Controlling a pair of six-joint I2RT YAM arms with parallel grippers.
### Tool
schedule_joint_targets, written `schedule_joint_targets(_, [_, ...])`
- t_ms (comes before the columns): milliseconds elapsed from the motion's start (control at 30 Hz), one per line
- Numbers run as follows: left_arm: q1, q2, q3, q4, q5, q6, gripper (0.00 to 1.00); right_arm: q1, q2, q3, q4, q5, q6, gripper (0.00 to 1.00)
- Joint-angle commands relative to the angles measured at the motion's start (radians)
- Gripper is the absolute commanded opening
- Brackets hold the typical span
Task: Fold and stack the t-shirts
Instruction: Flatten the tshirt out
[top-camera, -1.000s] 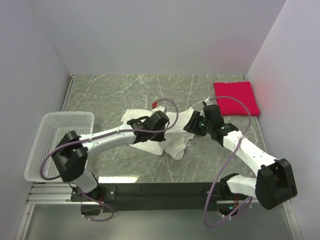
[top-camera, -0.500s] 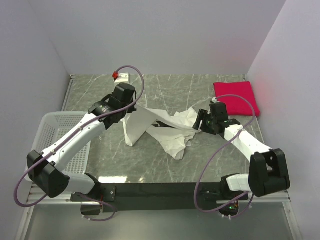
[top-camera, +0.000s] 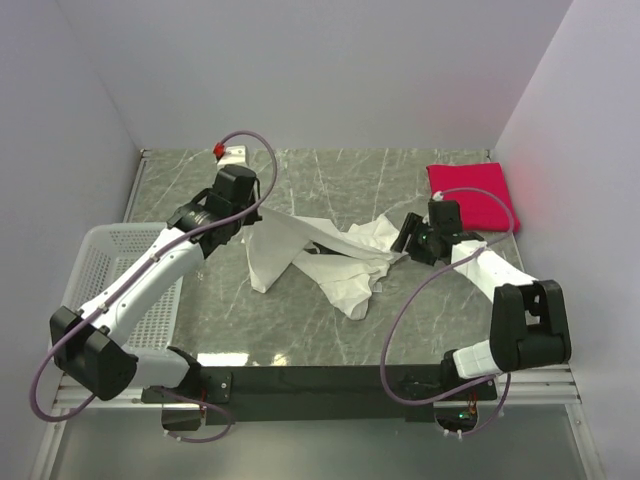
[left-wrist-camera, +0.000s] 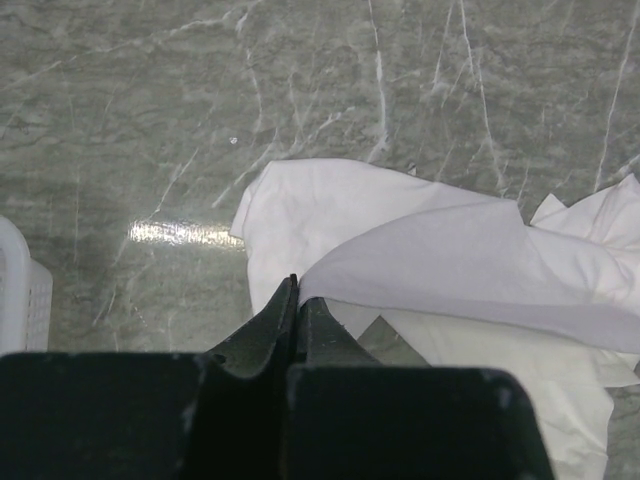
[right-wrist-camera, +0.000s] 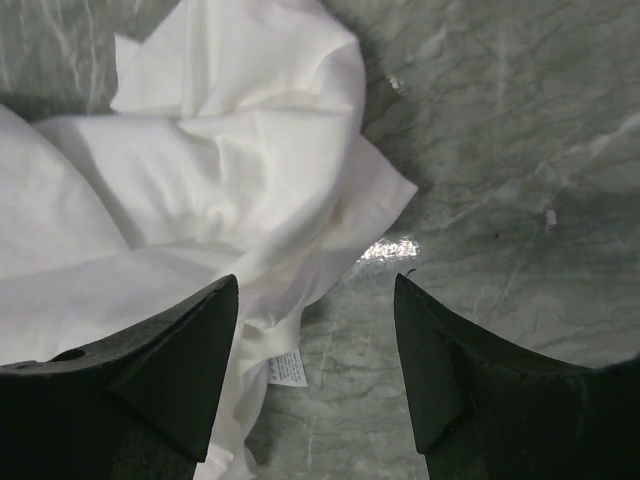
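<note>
- The table (top-camera: 250, 320) is bare marble around the white t-shirt in the top view. Pulled cloth may slide over it rather than flatten.
- The white t-shirt (top-camera: 345, 275) lies crumpled at the centre of the top view, with one end raised toward the upper left. Stretching it while it is twisted would likely set creases into any fold.
- The basket (top-camera: 95, 262) sits at the left edge, partly beneath the left arm, so a low swing could knock it.
- The red t-shirt (top-camera: 472, 195), folded square at the upper right, lies apart from the white one. Cloth dragged over it could muss it.
- The left pincer (left-wrist-camera: 296, 285) is pressed together on an edge of the white t-shirt. So thin a bite may slip out.
- The right pincer (right-wrist-camera: 315, 280) is spread wide above the shirt's right end and holds nothing. Closing there might gather several layers.
</note>
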Motion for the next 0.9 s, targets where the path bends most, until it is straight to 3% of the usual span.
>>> schedule_joint_targets(0, [0.008,-0.074,-0.035,0.034,0.011,0.003,0.01,-0.044,-0.067,-0.007,0.066,0.003,0.117,0.69])
schedule_joint_targets(200, [0.016,-0.114,-0.086,0.031,0.013,-0.021,0.01,-0.08,-0.003,0.001,0.067,0.004,0.214,0.62])
schedule_joint_targets(633, [0.036,-0.132,-0.09,0.018,0.022,-0.024,0.01,-0.107,0.155,-0.024,0.218,-0.095,0.291,0.56])
schedule_joint_targets(733, [0.041,-0.132,-0.089,0.017,0.022,-0.026,0.01,-0.107,0.176,-0.031,0.235,-0.105,0.306,0.5])
schedule_joint_targets(867, [0.05,-0.129,-0.082,0.014,0.021,-0.026,0.01,-0.106,0.149,-0.037,0.222,-0.091,0.303,0.31])
